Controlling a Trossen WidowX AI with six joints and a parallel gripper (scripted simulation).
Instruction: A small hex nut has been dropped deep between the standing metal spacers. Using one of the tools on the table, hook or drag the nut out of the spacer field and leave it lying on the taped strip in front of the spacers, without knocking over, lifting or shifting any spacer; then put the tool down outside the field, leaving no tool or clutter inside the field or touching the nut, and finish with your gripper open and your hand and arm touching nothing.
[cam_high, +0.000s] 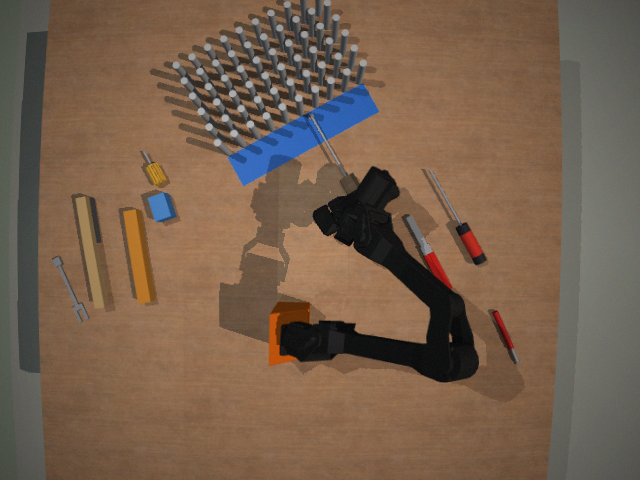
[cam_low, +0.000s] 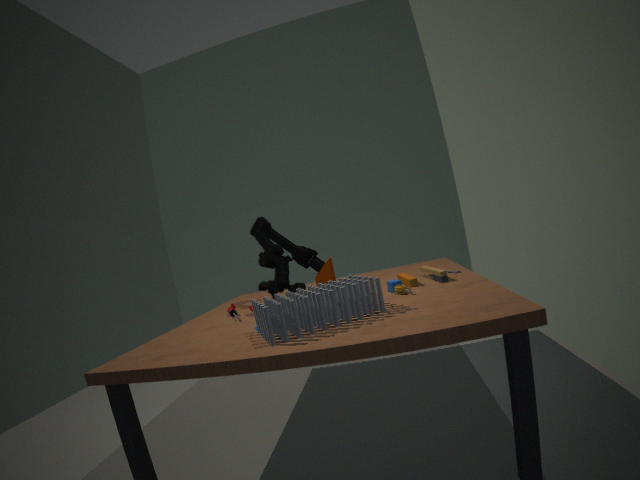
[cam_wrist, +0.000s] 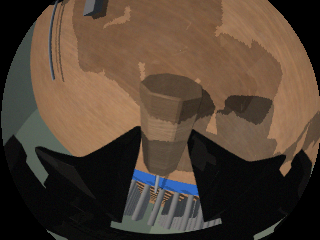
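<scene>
My gripper (cam_wrist: 165, 132) is shut on the brown faceted handle (cam_high: 348, 181) (cam_wrist: 165, 112) of a long thin tool. Its metal shaft (cam_high: 328, 146) slants across the blue taped strip (cam_high: 258, 162) (cam_wrist: 187, 188), and its tip is at the strip's back edge, beside the front row of spacers. The metal spacers (cam_high: 315, 98) (cam_low: 338, 304) stand in several rows behind the strip, none seen fallen. The hex nut cannot be made out in any view. Whether the tip touches a spacer or the table cannot be told.
Right of the gripper lie a red-and-black screwdriver (cam_high: 470, 243), a red-handled flat tool (cam_high: 437, 268), partly under the arm, and a small red tool (cam_high: 502, 328). At left are a yellow-handled tool (cam_high: 156, 174), blue block (cam_high: 160, 207), orange bar (cam_high: 138, 255), tan bar (cam_high: 90, 253) and grey fork-ended tool (cam_high: 67, 281).
</scene>
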